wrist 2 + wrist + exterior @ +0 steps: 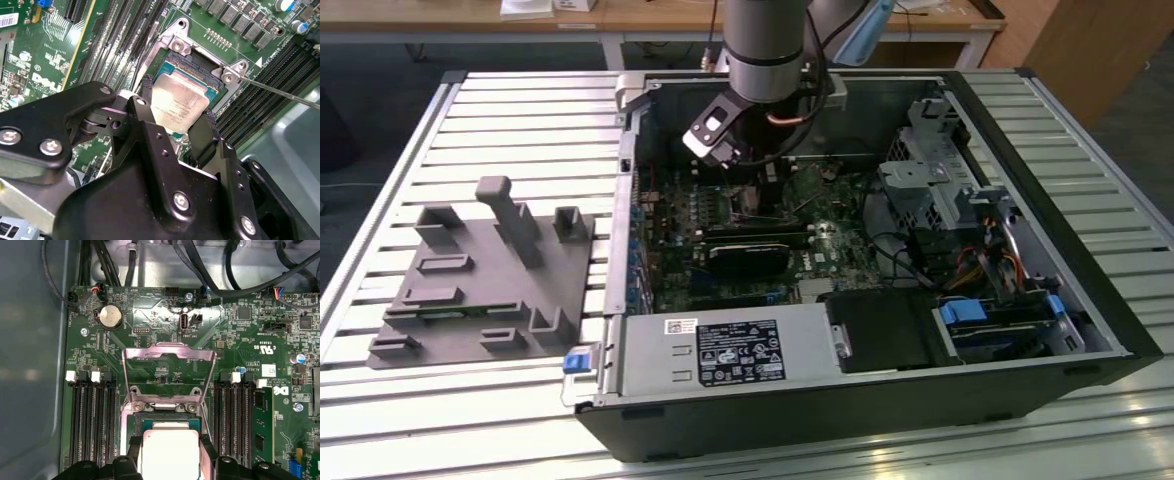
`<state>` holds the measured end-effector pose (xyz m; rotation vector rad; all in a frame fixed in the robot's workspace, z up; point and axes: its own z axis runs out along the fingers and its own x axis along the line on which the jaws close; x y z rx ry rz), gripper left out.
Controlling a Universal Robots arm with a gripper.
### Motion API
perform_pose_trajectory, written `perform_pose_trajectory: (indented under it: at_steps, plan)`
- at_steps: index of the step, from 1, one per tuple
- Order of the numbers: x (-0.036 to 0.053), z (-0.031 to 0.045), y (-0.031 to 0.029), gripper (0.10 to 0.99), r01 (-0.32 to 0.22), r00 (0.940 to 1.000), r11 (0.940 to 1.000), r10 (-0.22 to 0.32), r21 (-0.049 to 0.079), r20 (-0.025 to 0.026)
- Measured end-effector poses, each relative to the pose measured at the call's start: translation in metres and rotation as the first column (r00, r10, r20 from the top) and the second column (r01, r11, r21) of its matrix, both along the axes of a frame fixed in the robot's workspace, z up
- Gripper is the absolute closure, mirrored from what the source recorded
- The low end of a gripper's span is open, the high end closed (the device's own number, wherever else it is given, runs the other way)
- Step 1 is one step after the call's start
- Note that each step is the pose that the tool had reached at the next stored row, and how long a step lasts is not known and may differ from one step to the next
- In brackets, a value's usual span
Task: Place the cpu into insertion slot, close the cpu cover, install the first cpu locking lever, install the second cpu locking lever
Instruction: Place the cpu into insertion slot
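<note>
From where I stand, the gripper [178, 100] has its two black fingers [146, 87] pressed against opposite edges of the cpu [169, 450], holding it flat over the insertion slot [192, 62] in the middle of the motherboard [240, 340], between the two banks of long black memory slots [87, 420]. I cannot tell whether the chip is seated or a hair above the socket. The cpu cover [169, 351] stands swung up at the socket's far edge, so the opening is free. I would say seating is the step in hand. It calls for keeping the chip dead level, squaring its edges to the socket's rim, matching its marked corner to the white triangle [258, 62] printed by one socket corner, and going straight down with no sideways slide, since the contacts underneath are likely delicate. The chip's top is a brushed, silvery-grey plate with rounded corners on a thin green base. The cover is thin stamped metal, a glossy frame around a wide window. A fine wire lever [280, 92] runs off from the socket's corner, springy by its look. The fingers are matt black, and ribbed where they grip.
</note>
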<state>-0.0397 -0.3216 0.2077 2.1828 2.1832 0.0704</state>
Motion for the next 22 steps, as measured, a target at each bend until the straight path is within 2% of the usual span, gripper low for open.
perform_pose_trajectory:
  at_steps: [22]
  plan:
    - [-0.0001, -0.0124, 0.0014, 0.549, -0.001, 1.0, 1.0, 0.001, 0.0, 0.0]
